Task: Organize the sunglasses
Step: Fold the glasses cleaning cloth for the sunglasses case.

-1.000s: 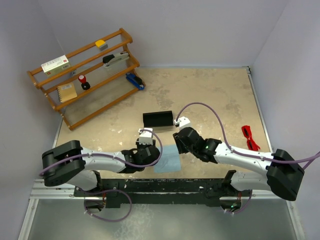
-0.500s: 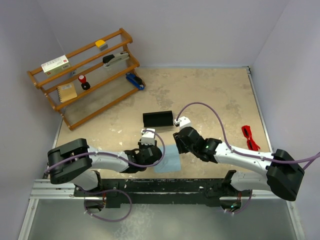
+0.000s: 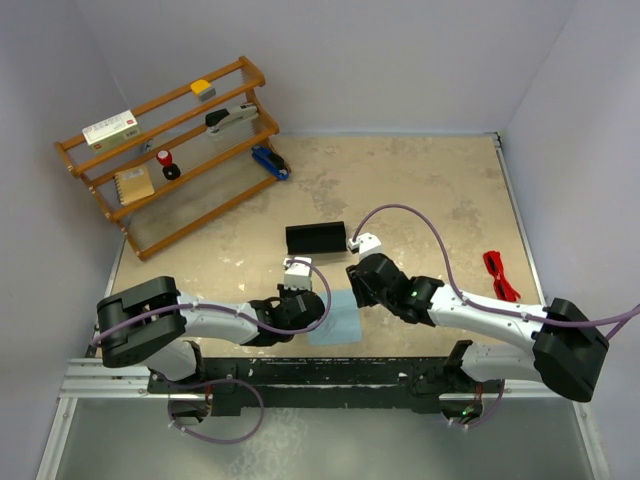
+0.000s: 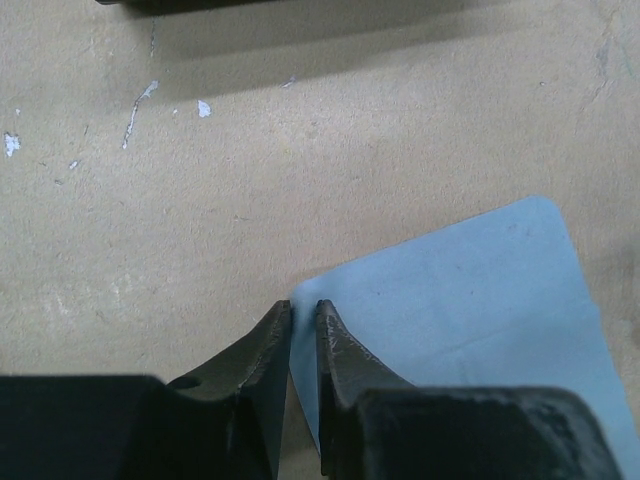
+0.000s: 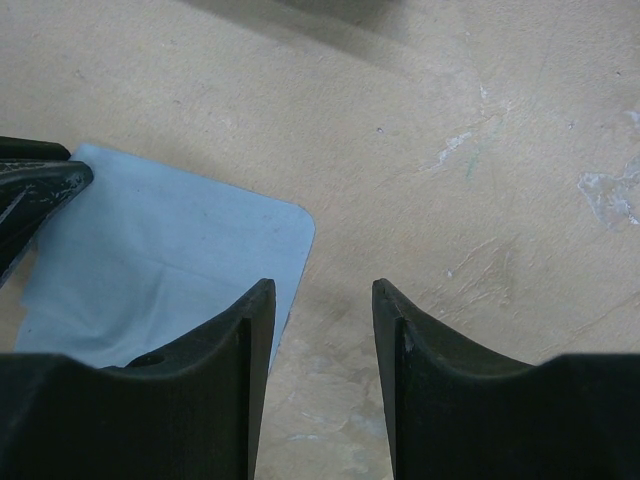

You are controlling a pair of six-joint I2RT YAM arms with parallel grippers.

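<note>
Left claw [image 4: 303, 315] is down on the cloth [image 4: 470, 310] by the table's [image 3: 420, 180] near edge, jaws a thin slit astride its corner; whether it has bitten, I can't tell. The risk: such a slim bite slips off, or the tips scrape the table and bunch the cloth. Right claw [image 5: 320, 300] hovers just beside, half-wide and empty, so the two could knock. The left arm lies low along the near edge; the right reaches in from the right, wrist tipped down. Sunglasses [image 3: 500, 276] sit untouched by the right edge.
</note>
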